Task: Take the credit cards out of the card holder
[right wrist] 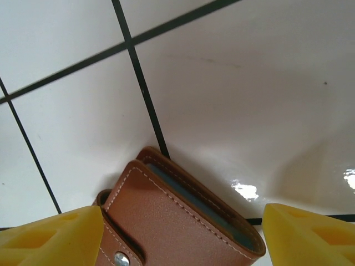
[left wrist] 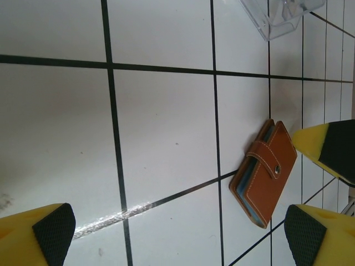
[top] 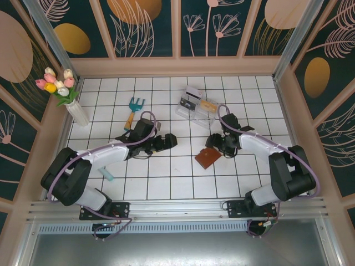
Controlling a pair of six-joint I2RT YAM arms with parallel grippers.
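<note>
The left arm (top: pixel 105 155) stretches low over the tabletop (top: pixel 166 177), with the left fingers (left wrist: pixel 52 233) spread wide above bare tiles. The right arm (top: pixel 260 147) bends down over the closed card holder (top: pixel 207 158), which lies flat on the tabletop. The right fingers (right wrist: pixel 50 238) stand spread at both its sides.

card holder (right wrist: pixel 177 216) cut by bottom edge, clear box (left wrist: pixel 277 16) cropped at top
</note>
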